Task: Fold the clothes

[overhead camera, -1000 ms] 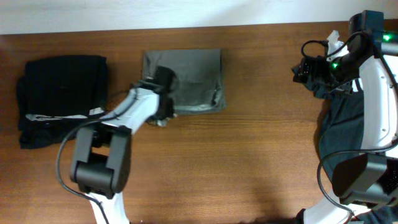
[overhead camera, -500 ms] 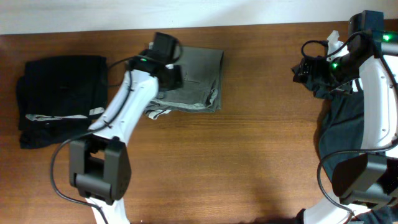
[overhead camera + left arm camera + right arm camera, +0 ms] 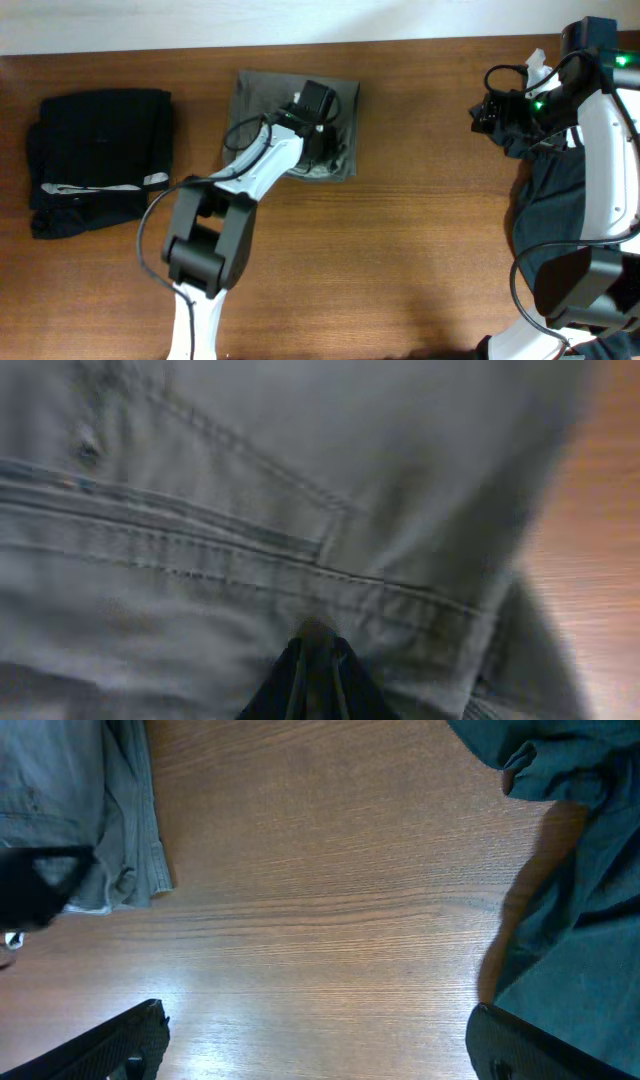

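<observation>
The left gripper (image 3: 316,660) had its jaws pressed together, tips on the folded shorts (image 3: 258,97) lying just ahead, probably to flatten the fold. The right gripper (image 3: 312,1020), jaws spread, hung well apart from the shorts, leaving the work to the left.

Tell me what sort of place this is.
Probably a robot lab bench set up for folding laundry: a wooden table, folded grey-khaki shorts, a folded black garment at one end, a dark teal heap at the other.

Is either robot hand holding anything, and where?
Right gripper: open, empty. Left gripper: shut, tips against the shorts at a seam; whether cloth is pinched cannot be told.
</observation>
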Action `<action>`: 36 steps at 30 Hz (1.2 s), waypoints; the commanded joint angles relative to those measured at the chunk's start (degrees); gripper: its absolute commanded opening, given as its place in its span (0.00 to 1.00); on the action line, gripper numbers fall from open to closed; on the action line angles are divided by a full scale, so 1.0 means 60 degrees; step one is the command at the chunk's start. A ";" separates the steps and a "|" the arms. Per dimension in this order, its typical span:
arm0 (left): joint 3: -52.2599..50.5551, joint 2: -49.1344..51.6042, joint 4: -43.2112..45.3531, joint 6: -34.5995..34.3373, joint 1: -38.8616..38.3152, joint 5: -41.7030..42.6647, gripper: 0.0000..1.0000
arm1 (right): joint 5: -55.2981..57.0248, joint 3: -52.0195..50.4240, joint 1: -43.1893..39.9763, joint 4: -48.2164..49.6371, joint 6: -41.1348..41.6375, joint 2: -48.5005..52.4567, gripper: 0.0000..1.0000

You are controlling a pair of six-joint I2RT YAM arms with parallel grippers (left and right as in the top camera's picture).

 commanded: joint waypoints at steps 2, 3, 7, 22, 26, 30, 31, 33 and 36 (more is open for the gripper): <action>-0.0073 0.0699 -0.0499 0.0171 -0.0087 0.0146 0.10 | 0.0120 0.0000 -0.0044 0.0007 -0.0025 0.0029 0.99; -0.0073 0.0794 -0.0663 0.0321 -0.0102 0.0175 0.10 | 0.0120 0.0000 -0.0044 0.0007 -0.0025 0.0029 0.99; -0.0062 0.0834 -0.1734 0.0914 -0.0091 0.0178 0.09 | 0.0120 0.0000 -0.0044 0.0007 -0.0025 0.0029 0.99; -0.0033 0.0535 -0.6568 0.1468 0.0193 -0.2222 0.10 | 0.0120 0.0000 -0.0044 0.0007 -0.0025 0.0029 0.99; -0.0033 -0.0295 -0.6484 0.1282 0.0430 -0.2160 0.11 | 0.0120 0.0000 -0.0044 0.0007 -0.0025 0.0029 0.99; -0.0033 -0.1486 -0.6564 0.1086 0.0834 -0.1953 0.17 | 0.0120 0.0000 -0.0044 0.0007 -0.0025 0.0029 0.99; -0.0036 -0.1774 -0.6564 0.0994 0.0962 -0.1829 0.21 | 0.0120 0.0000 -0.0044 0.0007 -0.0025 0.0029 0.99; -0.0036 -0.2371 -0.6488 0.0699 0.1311 -0.1541 0.48 | 0.0120 0.0000 -0.0044 0.0007 -0.0025 0.0029 0.99; -0.0036 -0.2809 -0.6408 0.0302 0.1807 -0.1228 0.81 | 0.0120 0.0000 -0.0044 0.0007 -0.0025 0.0029 0.99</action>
